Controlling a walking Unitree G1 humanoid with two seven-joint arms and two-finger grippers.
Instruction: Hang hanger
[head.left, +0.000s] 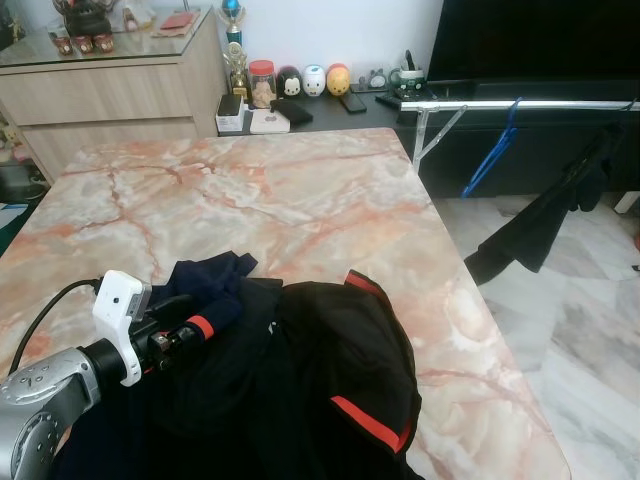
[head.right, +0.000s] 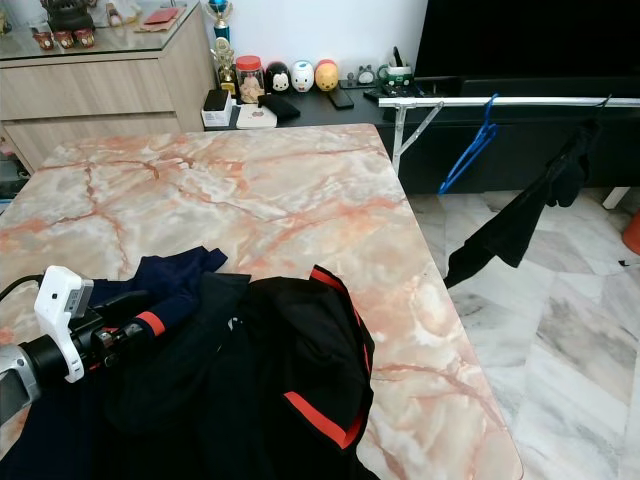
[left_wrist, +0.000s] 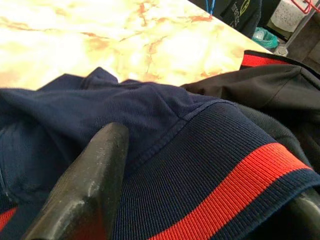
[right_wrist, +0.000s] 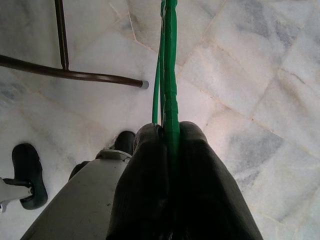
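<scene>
- The left claw is lying low over the marble surface, with its two black fingers spread on either side of a navy cuff with a red stripe.
- The cuff is sitting between the fingers; I cannot tell if they are pressing it.
- This cuff belongs to a navy garment that is lying just ahead of the left claw.
- Beside the left claw, on its right, a black garment with red trim is lying in a heap and touching the navy one.
- The right claw is hanging over the pale marble floor, and its fingers are pressed together, pinching a green hanger.
- The green hanger is running straight out from between the fingertips, away from the claw.
- Near the right claw, a thin dark metal leg is standing on the floor.
- Far beyond the left claw, past the edge of the surface, a silver rail is carrying a blue hanger and a dark hanging cloth.
</scene>
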